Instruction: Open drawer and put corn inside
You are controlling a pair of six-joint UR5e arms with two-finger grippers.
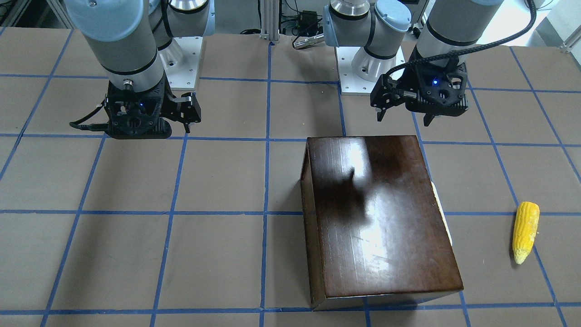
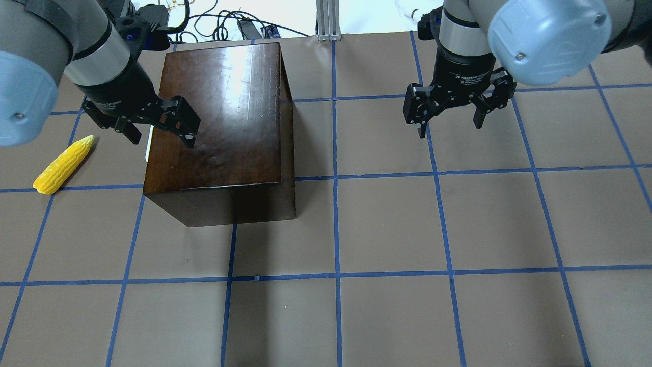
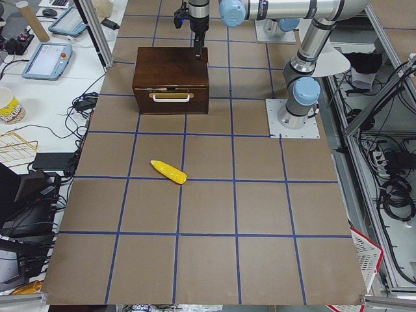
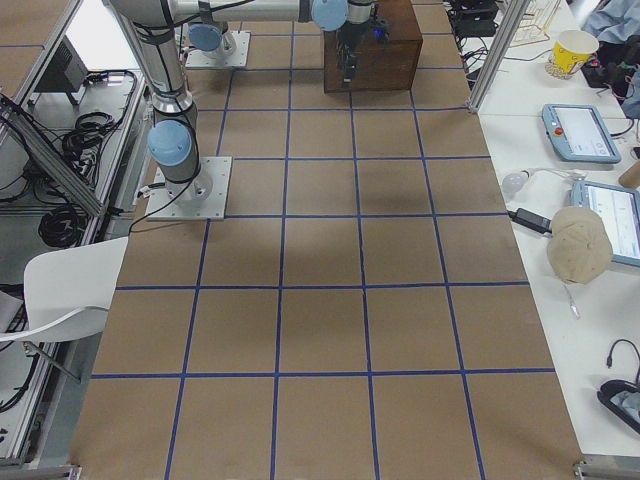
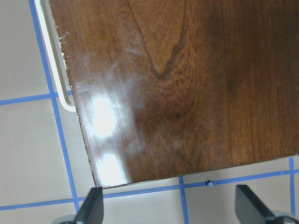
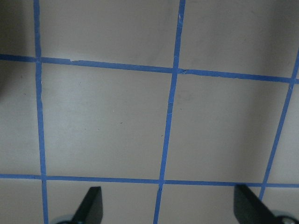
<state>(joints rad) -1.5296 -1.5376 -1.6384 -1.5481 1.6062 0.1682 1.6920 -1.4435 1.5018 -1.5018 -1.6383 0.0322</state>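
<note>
Cabinet [image 2: 219,117] sits under the wide-open left gripper [image 2: 162,135]. Its shut drawer [image 3: 170,106], outside those jaws, should slide stiffly: hook the handle [image 3: 170,95]. Corn [image 2: 63,164], farther out, looks light and rigid: grasp mid-cob. Right gripper [image 2: 449,128] gapes, well apart.

The front-facing camera looked steeply down from across the desk [image 1: 218,181] toward the robot's bases, the overhead one forward and down from behind its shoulders; both took in the cabinet [image 1: 381,213] and the corn [image 1: 525,231]. Two side cameras sat high and far off at the desk's ends, looking along it, the cabinet small in each. Each wrist camera looked straight down from close by, the left on the cabinet's top, the right on the desk's taped grid
</note>
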